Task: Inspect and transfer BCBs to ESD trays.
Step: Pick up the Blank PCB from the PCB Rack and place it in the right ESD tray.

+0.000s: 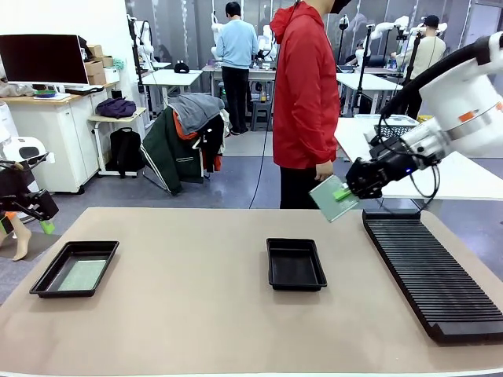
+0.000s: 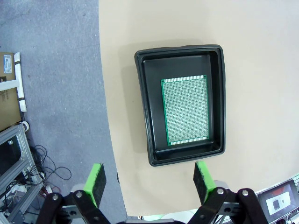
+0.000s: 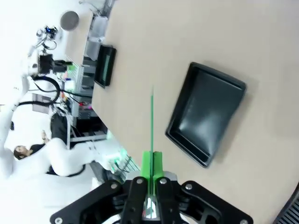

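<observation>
Hanging tilted: thin pale-green BCB (image 1: 324,201), right gripper (image 1: 344,192) pinching

No legible text, number, brand or sign is found. In the left wrist view, the printed label on the cardboard box (image 2: 5,60) at the left edge is too small and blurred to read. The small screen (image 2: 279,201) at the lower right corner shows a dark square mark, undecipherable. The BCB (image 2: 185,110) face carries no readable print.
</observation>
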Available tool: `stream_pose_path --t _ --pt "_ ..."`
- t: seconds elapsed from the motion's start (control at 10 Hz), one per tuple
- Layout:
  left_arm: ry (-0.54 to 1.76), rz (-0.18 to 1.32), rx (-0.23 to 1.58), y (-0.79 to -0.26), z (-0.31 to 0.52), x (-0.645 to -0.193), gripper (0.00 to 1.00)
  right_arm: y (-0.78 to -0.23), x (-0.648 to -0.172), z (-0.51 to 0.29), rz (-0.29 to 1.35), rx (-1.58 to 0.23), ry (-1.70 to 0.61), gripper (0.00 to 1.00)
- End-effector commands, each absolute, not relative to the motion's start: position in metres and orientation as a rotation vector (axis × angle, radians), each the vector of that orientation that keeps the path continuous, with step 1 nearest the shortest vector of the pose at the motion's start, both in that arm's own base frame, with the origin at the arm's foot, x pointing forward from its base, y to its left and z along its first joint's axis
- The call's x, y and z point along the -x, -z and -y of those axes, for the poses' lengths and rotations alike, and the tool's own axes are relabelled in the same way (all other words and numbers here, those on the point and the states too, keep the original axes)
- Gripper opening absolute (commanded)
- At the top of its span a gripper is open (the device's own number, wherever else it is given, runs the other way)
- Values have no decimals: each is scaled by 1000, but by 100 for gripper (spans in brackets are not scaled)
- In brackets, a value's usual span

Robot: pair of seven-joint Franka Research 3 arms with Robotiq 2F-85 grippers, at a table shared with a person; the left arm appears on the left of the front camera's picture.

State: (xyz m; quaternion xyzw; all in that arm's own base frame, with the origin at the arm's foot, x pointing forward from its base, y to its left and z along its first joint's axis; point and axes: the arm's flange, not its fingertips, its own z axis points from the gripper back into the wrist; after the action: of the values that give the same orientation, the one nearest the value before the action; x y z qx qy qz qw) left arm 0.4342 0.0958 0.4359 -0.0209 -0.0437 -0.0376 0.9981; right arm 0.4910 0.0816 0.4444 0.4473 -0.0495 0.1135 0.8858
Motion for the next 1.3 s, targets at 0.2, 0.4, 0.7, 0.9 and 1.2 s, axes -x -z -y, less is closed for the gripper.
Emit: stream_pose_path --t 0.2,0.4,0.7,0.9,1.2 --pt "82 88 41 -435 -97 -432 100 -402 -473 -127 145 -1015 -86 2" --pt "82 88 41 -435 -97 -432 100 -375 -466 -142 187 -1032 -19 2" --pt "82 88 41 -435 -97 -432 100 -337 -458 -154 189 -1041 21 2" --pt "82 88 41 -435 -97 -432 100 -312 -448 -158 200 -1042 21 2" --pt "82 88 41 -435 -97 -432 100 -291 -443 -165 223 -1018 19 2"
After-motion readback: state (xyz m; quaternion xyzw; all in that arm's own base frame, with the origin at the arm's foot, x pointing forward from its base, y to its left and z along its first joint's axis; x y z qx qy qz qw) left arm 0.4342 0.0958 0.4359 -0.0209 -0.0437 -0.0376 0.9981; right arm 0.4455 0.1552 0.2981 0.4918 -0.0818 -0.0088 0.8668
